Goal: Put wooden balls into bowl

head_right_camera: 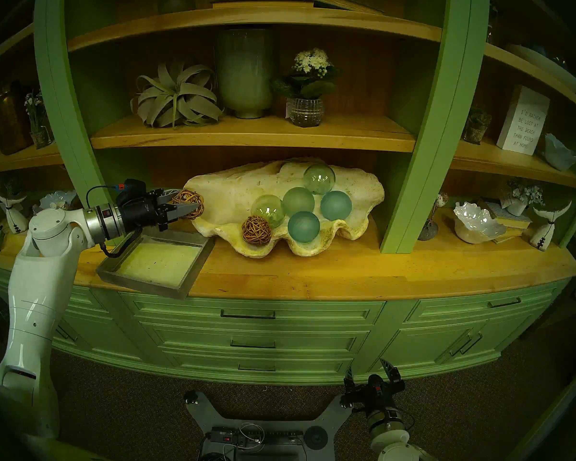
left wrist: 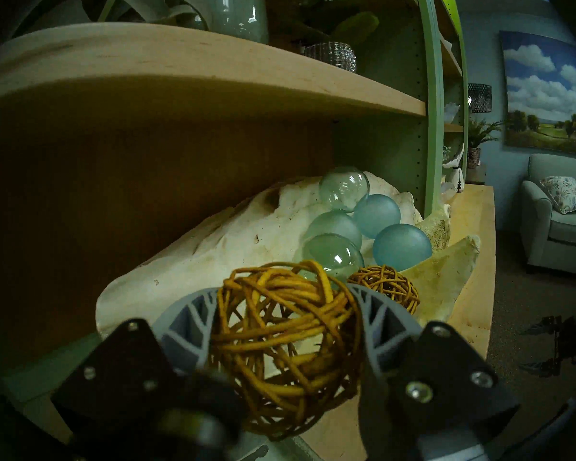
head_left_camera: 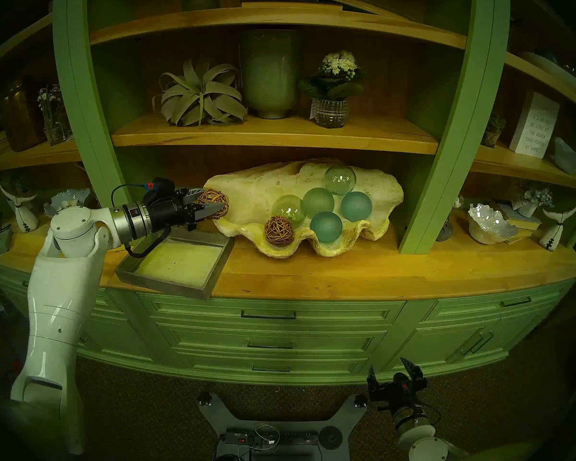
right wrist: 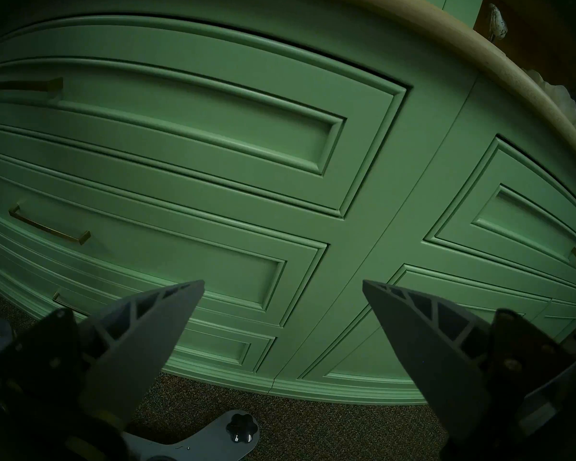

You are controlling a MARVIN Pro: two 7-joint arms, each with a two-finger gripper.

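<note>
A grey square tray (head_left_camera: 210,277) overhangs the wooden counter (head_left_camera: 379,277) edge, above green drawers (head_left_camera: 270,317)

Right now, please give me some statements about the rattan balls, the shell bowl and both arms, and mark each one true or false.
1. The left gripper holds a rattan ball. True.
2. Another rattan ball lies in the shell bowl. True.
3. The right gripper holds a glass sphere. False: it is open, low by the drawers.
4. The grey tray holds a rattan ball. False: none lies in it.
5. Three glass spheres are in the bowl. False: five.
</note>
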